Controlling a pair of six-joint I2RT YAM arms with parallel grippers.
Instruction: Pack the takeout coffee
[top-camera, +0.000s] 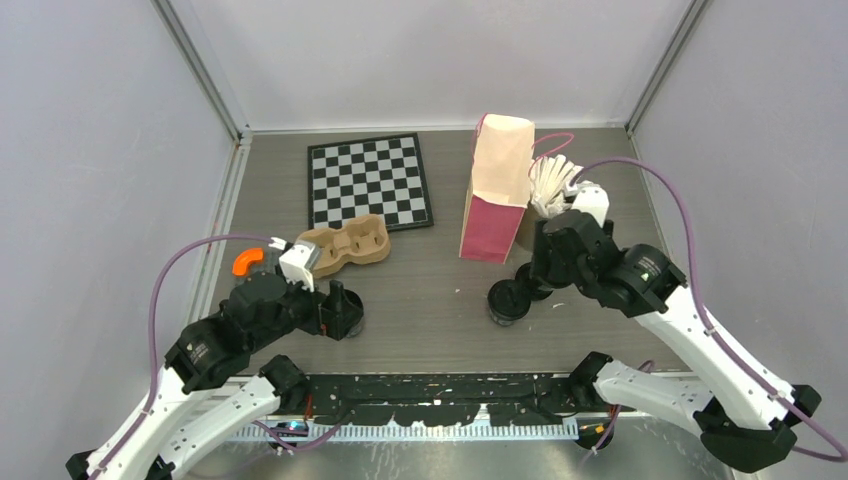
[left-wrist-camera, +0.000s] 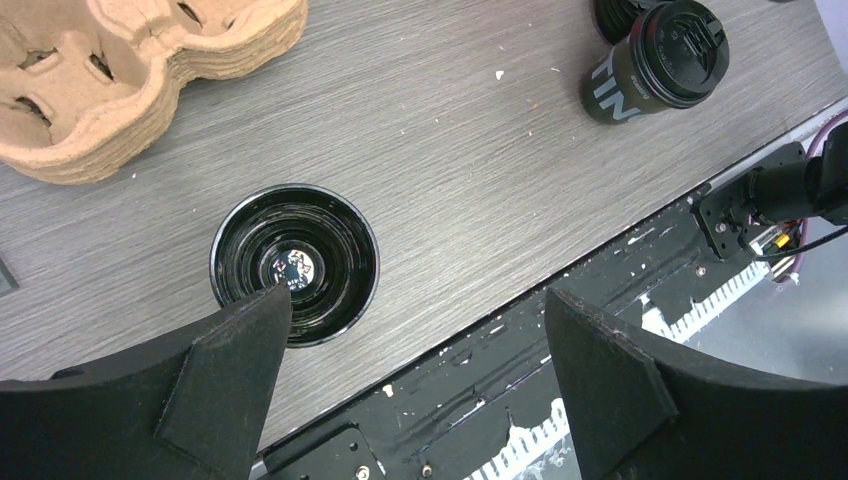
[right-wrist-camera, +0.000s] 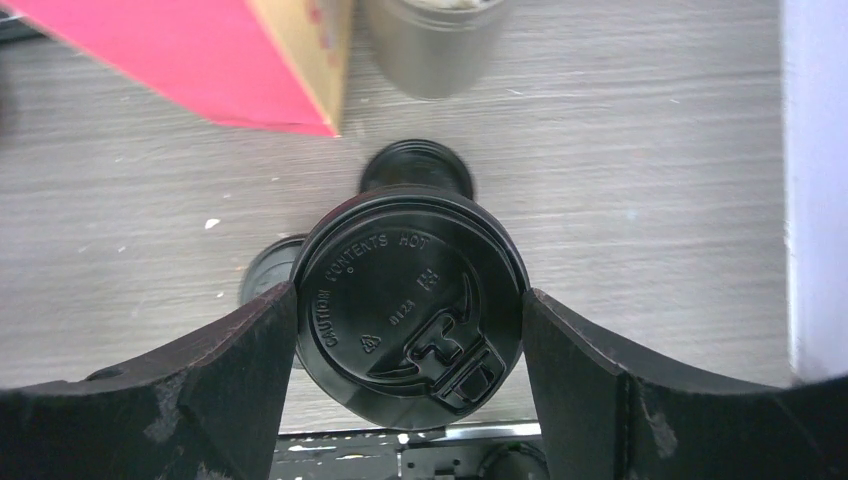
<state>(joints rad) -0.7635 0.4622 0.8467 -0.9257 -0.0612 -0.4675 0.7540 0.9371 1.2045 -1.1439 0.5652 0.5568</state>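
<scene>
One takeout coffee cup (left-wrist-camera: 295, 262) stands open and lidless near the table's front edge (top-camera: 345, 322). My left gripper (left-wrist-camera: 418, 293) hangs open just over it, and its left finger covers the cup's near rim. The other black cup (top-camera: 508, 300) wears its lid (right-wrist-camera: 405, 300) and stands upright (left-wrist-camera: 650, 65). My right gripper (right-wrist-camera: 408, 290) holds another black lid up in the air, the lid's rim lining up with both fingers. In the right wrist view both fingers press on that lid. Another black round lid (right-wrist-camera: 415, 165) lies just behind this cup.
The pink-and-tan paper bag (top-camera: 497, 190) stands behind the lidded cup, with the grey cup of white sticks (top-camera: 550, 185) to its right. The brown pulp tray (top-camera: 345, 245) lies beyond the left gripper, by a chessboard (top-camera: 368, 182). A black rail (left-wrist-camera: 500, 400) edges the table's front.
</scene>
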